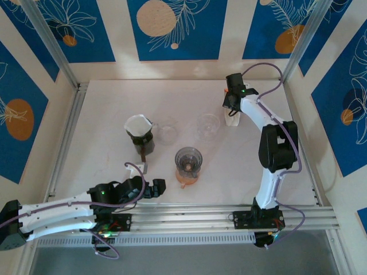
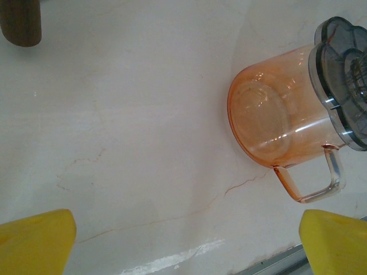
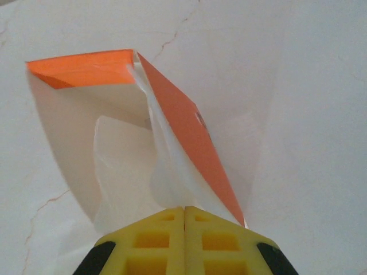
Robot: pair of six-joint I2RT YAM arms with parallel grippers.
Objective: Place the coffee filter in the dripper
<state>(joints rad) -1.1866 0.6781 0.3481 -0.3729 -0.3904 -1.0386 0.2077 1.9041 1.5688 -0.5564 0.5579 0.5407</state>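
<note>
The right gripper (image 3: 183, 212) is pressed shut, with a white paper coffee filter (image 3: 167, 172) pinched between its yellow pads at the mouth of an orange-topped white packet (image 3: 86, 69) at the table's far right. The left gripper (image 2: 186, 235) is spread wide and empty, near a grey plastic dripper (image 2: 344, 74) seated on a translucent orange mug (image 2: 275, 114). A clear glass cup (image 1: 207, 125) is stood between packet and dripper. White paper is held in a dark-collared glass carafe (image 1: 140, 138).

A white, faintly veined marble-look tabletop (image 1: 109, 103) is lying under soft, even light, while blue wall panels (image 1: 172, 28) (orange discs, white leaf outlines) are enclosing it behind slanting silver aluminium posts (image 1: 50, 46).
</note>
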